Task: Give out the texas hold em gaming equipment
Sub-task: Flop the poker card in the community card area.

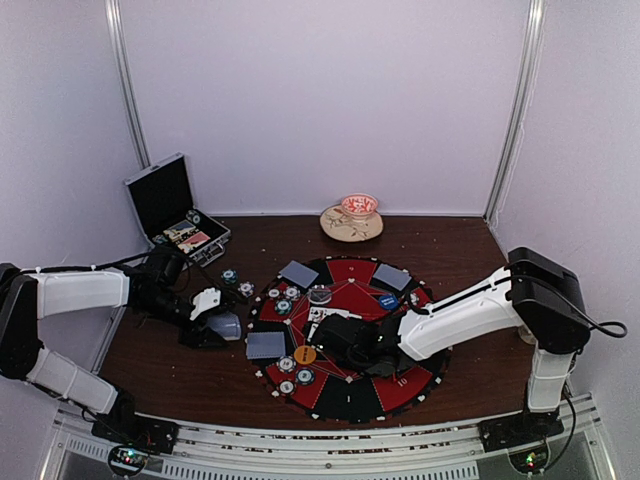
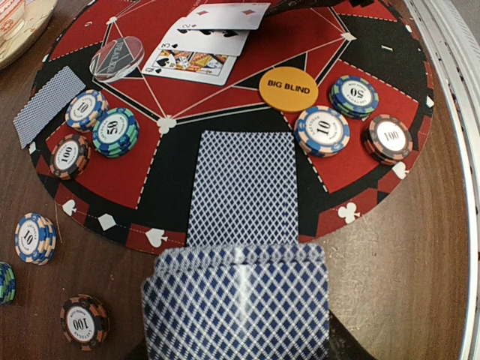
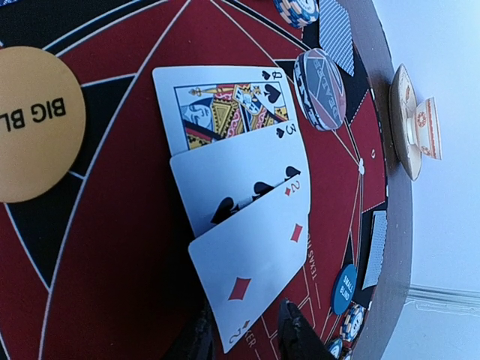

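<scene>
Your left gripper (image 1: pixel 210 325): jaws clamped on the deck of cards (image 2: pixel 236 304), grey-blue backs up, held off the table (image 1: pixel 460 255) just outside the mat's left edge. The deck hides your fingers in the wrist view.

Your right gripper (image 3: pixel 244 339): over the middle of the mat (image 1: pixel 400 385). Jaws apart, one fingertip on each side of the near corner of the two of diamonds (image 3: pixel 251 270), with no pinch on it. That card lies face up, overlapping the three of spades (image 3: pixel 240 180), which overlaps the queen of spades (image 3: pixel 217 105).

On the mat:
- The orange BIG BLIND disc (image 2: pixel 289 90) lies near the fan, not touching it.
- A face-down card (image 2: pixel 241 187) lies at the mat edge nearest the deck.
- The teal 50 chips (image 2: pixel 353 96), blue 10 chips (image 2: pixel 322 130) and dark 100 chips (image 2: pixel 388 138) are stacked just beside the disc.
- A clear disc (image 2: pixel 117 58) lies on the fan's other side.
- A blue disc (image 1: pixel 388 300) lies toward the far-right edge.

Off the mat, on bare wood: a loose 10 stack (image 2: pixel 36 238) and a loose 100 stack (image 2: pixel 84 321).

An open case (image 1: pixel 170 200) sits at the table's far-left corner, and a cup and saucer (image 1: pixel 352 218) at the far edge.
</scene>
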Robot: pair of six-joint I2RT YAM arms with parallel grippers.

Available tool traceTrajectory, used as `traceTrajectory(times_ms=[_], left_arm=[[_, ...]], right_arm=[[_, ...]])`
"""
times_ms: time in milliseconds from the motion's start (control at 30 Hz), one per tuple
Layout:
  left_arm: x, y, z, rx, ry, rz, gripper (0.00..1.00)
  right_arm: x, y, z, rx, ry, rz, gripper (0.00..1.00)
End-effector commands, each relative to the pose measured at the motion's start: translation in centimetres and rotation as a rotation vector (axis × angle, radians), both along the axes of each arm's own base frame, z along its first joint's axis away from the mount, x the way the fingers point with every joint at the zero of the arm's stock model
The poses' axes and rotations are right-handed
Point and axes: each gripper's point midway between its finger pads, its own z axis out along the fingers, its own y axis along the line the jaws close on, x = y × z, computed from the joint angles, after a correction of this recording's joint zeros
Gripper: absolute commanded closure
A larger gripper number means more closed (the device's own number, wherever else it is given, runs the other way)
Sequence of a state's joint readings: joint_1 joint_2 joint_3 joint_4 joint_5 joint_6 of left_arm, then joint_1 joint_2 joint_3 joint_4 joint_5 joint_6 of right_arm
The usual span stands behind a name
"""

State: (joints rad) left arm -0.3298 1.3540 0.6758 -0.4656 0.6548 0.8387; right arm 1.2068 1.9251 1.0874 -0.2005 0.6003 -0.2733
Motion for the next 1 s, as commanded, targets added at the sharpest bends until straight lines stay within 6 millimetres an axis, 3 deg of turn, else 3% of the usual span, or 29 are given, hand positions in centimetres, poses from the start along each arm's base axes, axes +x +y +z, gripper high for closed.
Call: traceTrajectory(times_ms=[0, 500, 733, 967], left_arm=[[0.3, -0.2, 0.7, -0.024, -0.027, -0.006, 0.48], [0.3, -0.3, 0.7, -0.025, -0.027, -0.006, 0.48], [0.3, -0.2, 0.7, -0.025, -0.028, -0.006, 0.47], [0.3, -0.3, 0.7, -0.026, -0.027, -0.006, 0.48]], right_arm=[[-0.2, 0.4, 1.2, 0.031, 0.008, -0.002, 0.68], [-0.2, 0.6, 1.0, 0.028, 0.008, 0.000, 0.64], [-0.8, 0.8, -0.1, 0.011, 0.057, 0.019, 0.62], [0.2, 0.1, 0.2, -0.011, -0.013, -0.023, 0.61]])
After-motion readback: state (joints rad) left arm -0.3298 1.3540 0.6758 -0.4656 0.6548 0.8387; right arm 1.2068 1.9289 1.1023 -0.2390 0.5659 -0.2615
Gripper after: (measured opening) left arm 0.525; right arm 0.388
